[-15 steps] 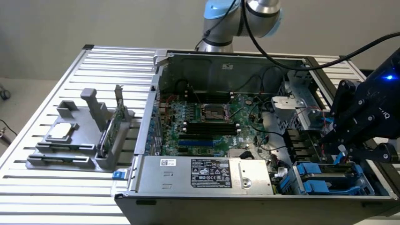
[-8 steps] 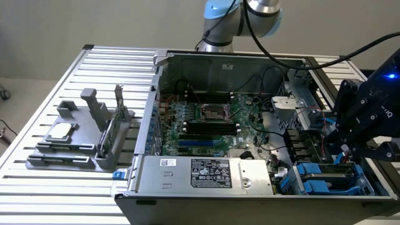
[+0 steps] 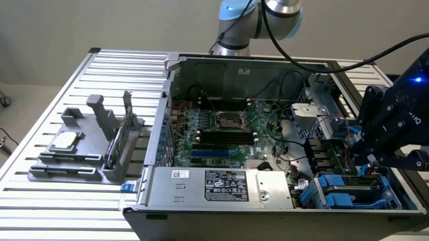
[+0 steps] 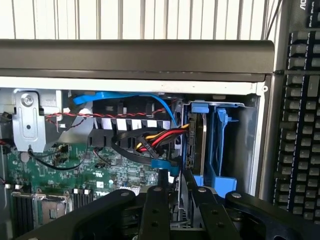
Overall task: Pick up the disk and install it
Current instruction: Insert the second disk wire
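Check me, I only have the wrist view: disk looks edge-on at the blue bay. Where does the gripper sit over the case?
Observer: The gripper is part open at the disk, over the blue drive bay in the corner of the case on the exterior view's right.
Operator: What's outside the case?
Observer: A grey fixture sits on the slatted table on the exterior view's left, with a small silver chip on it.
Operator: Anything else in that fixture?
Observer: A thin green card stands upright in it beside the chip.
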